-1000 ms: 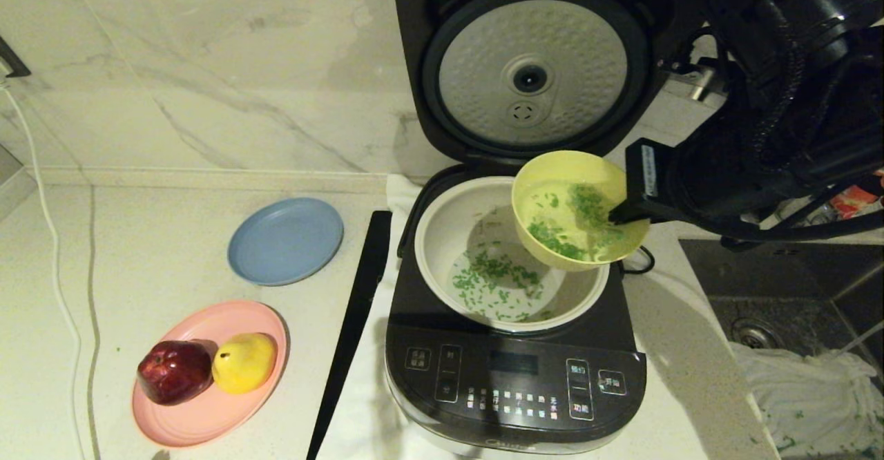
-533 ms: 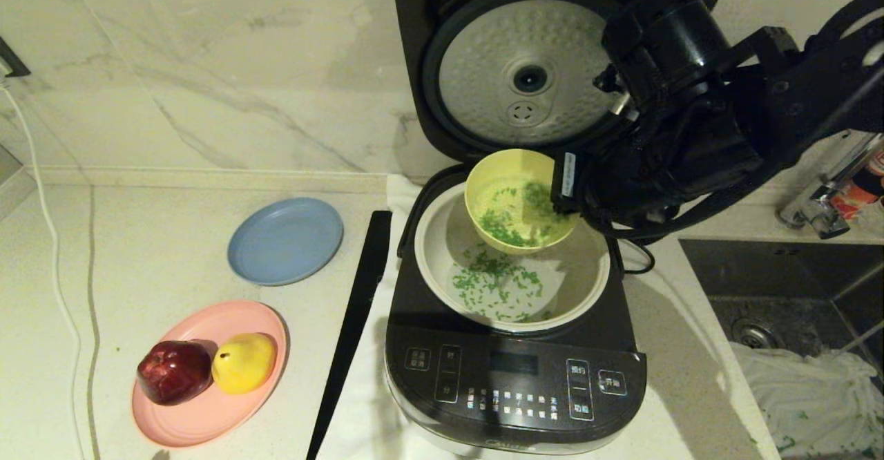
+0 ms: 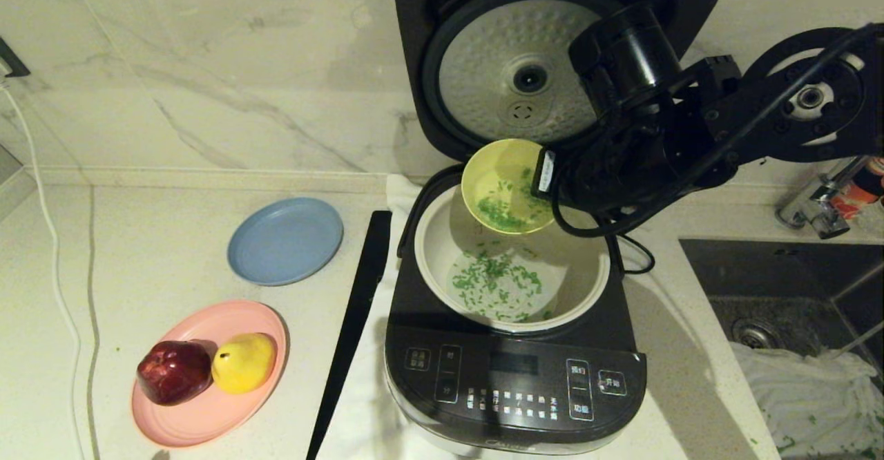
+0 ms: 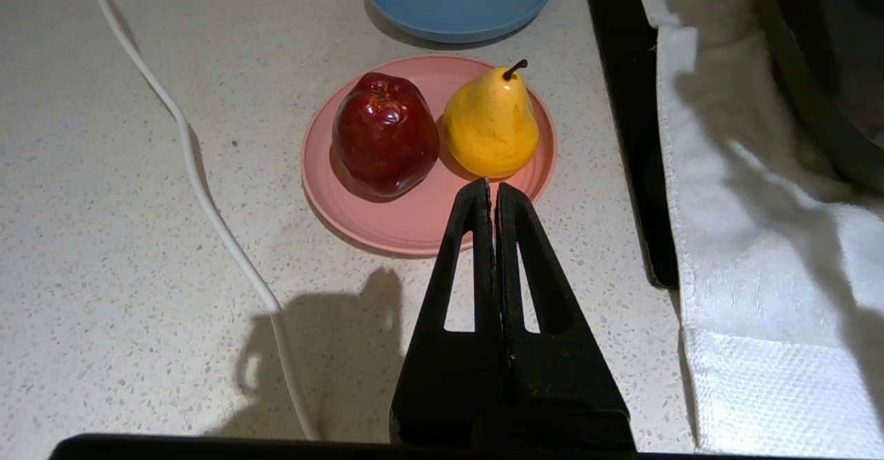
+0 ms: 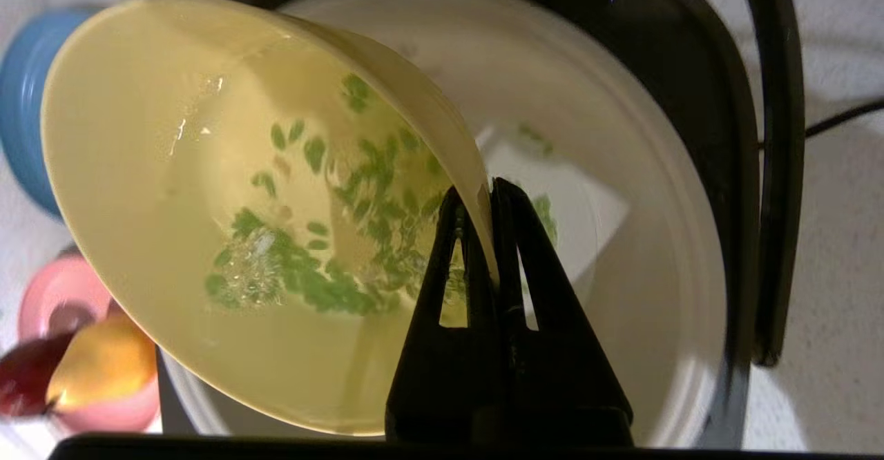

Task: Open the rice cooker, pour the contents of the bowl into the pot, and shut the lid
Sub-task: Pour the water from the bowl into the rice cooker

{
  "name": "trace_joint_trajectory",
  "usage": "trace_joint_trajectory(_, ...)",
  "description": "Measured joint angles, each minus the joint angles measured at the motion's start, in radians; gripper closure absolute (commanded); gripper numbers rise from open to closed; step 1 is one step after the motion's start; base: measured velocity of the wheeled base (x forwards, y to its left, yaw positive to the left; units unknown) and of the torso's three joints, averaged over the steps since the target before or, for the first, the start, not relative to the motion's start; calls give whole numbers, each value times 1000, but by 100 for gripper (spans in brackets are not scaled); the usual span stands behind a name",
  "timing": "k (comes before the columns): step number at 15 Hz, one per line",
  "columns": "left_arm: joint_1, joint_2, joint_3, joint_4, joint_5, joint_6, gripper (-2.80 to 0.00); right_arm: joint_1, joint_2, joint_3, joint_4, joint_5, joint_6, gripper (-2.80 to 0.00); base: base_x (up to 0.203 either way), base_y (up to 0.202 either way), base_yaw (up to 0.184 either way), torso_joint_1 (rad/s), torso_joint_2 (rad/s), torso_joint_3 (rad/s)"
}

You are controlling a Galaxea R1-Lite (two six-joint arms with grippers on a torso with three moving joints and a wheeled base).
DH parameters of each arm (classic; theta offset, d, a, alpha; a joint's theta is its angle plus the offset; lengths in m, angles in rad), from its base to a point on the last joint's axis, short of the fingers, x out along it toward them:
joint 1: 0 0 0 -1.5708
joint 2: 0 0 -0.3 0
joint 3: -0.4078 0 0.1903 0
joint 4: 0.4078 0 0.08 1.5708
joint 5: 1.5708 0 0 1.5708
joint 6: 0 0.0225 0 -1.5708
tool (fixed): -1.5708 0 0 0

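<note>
Bowl (image 3: pixel 506 185) tilted over pot (image 3: pixel 442 239), blue plate (image 3: pixel 285 240) beside cooker (image 3: pixel 514 384)

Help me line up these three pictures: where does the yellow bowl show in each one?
Head view: the bowl hangs tilted over the pot's far rim, pinched by the right end effector.
Left wrist view: not in it.
Right wrist view: the bowl fills the left half, rim clamped.
Shared landmark: the pink plate with fruit.

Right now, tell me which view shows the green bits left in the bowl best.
The right wrist view: the green bits cling inside the tilted bowl, close up. The head view shows them small. The left wrist view shows none.
</note>
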Motion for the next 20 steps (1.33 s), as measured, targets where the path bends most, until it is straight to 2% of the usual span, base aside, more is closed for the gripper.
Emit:
trace_joint_trajectory(3,0,0,0,0,0,0,0,32,3,75,-109,-123,-20,0,0,0,0,0,0,0)
trace_joint_trajectory(7,0,0,0,0,0,0,0,43,-1,214,-371,-182,-119,0,0,0,0,0,0,0)
trace_joint_trajectory(10,0,0,0,0,0,0,0,45,-18,308,-520,-275,-172,0,0,0,0,0,0,0)
trace_joint_trajectory(12,0,0,0,0,0,0,0,48,-34,406,-639,-286,-229,0,0,0,0,0,0,0)
trace_joint_trajectory(15,0,0,0,0,0,0,0,59,-49,595,-924,-295,-369,0,0,0,0,0,0,0)
trace_joint_trajectory(20,0,0,0,0,0,0,0,66,-16,831,-1557,-330,-691,0,0,0,0,0,0,0)
